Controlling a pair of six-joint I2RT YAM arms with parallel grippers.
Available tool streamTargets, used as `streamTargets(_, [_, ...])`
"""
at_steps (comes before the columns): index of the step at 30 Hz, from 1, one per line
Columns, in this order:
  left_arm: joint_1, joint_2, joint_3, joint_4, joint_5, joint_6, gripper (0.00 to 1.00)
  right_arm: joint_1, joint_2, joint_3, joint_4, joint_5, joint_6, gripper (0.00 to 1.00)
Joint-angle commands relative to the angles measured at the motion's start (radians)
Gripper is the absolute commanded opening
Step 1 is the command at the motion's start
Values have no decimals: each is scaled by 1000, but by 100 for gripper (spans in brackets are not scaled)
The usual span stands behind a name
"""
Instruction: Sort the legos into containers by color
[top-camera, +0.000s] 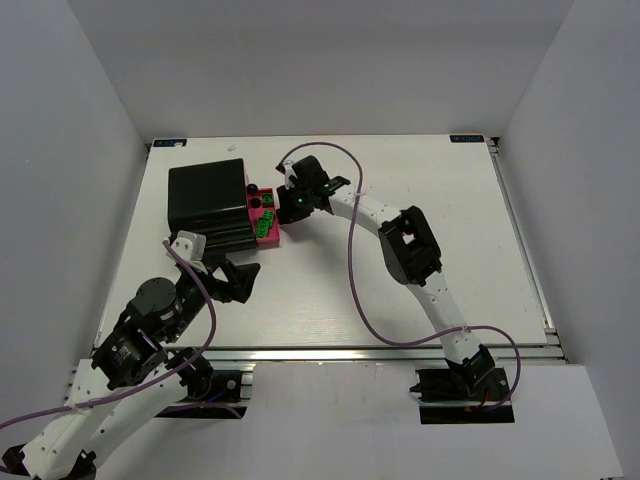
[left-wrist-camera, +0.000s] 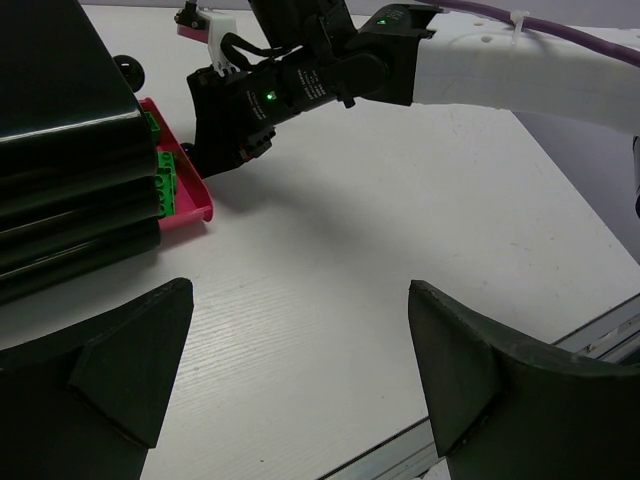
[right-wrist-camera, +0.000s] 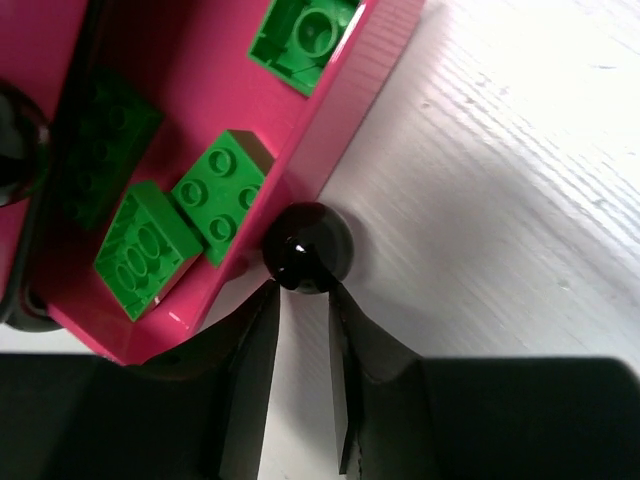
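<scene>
- Three green legos (right-wrist-camera: 222, 195) lie in the pink box (right-wrist-camera: 362, 78), only one studs-up, with a dark brick (right-wrist-camera: 100, 150) in shadow farther in. None sits in either gripper, and no loose brick shows on the table from above.
- A glossy round knob (right-wrist-camera: 305, 248) sits on the pink box's right edge, right at the tips of the right gripper (right-wrist-camera: 304, 300).
- The right gripper's jaws are drawn nearly together with only a thin slit between them. Nothing is held in the slit. Whether the tips touch the knob cannot be told.
- The black box (top-camera: 207, 195) stands to the left, hard against the pink one.
- Nearer the robot, the left gripper (left-wrist-camera: 300, 320) is held high over the bare white table (top-camera: 480, 200), jaws spread wide and empty, pointed toward the boxes.
- Judged from this, the right arm is either finishing a drop into the pink box or working at its edge.
- To do either well, the arm should rise straight up before swinging away. A sideways pull could catch the knob and drag the light box, spilling sorted bricks.
- If the aim is to shift the box, the jaws must open wider than the knob first.
- The left arm would best hold back until the right one is out of the shared space.
</scene>
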Motion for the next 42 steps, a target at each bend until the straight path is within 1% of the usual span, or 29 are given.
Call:
streamTargets(1, [4,-3,-4,7,3,2,98,21,16,47,41,-52,22,32])
streamTargets(14, [4,-9,-2,5,0,2,98,30,17,36,50,-109,65,41])
streamTargets(37, [4,-17,-4,5,0,0,98,56,9,18,69,-179,107,51])
streamTargets(42, [4,-19,-4,5,0,2,98,59,9,10,82,-201,124,54])
